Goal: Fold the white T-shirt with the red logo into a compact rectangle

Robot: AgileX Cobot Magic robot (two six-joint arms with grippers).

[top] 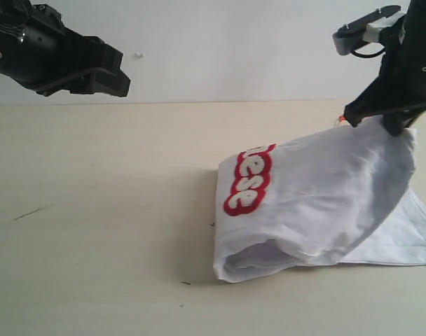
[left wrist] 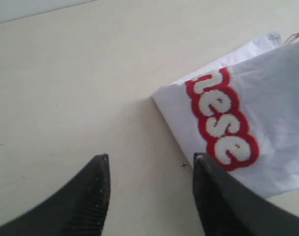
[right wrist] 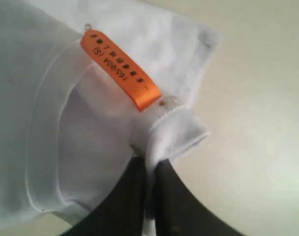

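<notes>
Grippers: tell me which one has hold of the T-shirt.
The right gripper: it is shut on an edge of the white T-shirt beside the orange tag, while the left gripper hangs open, touching nothing.

t-shirt (top: 325, 199): white | logo (top: 249, 182): red, white script | tag (right wrist: 121, 70): orange | table (top: 94, 224): beige

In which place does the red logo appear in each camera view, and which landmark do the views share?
Exterior view: the red logo lies just right of centre, on the left end of the white T-shirt.
Left wrist view: it sits on the shirt's corner, letters "ese" showing.
Right wrist view: not in it; only white cloth and an orange neck tag show.
Shared landmark: the white T-shirt, in all three views.
</notes>
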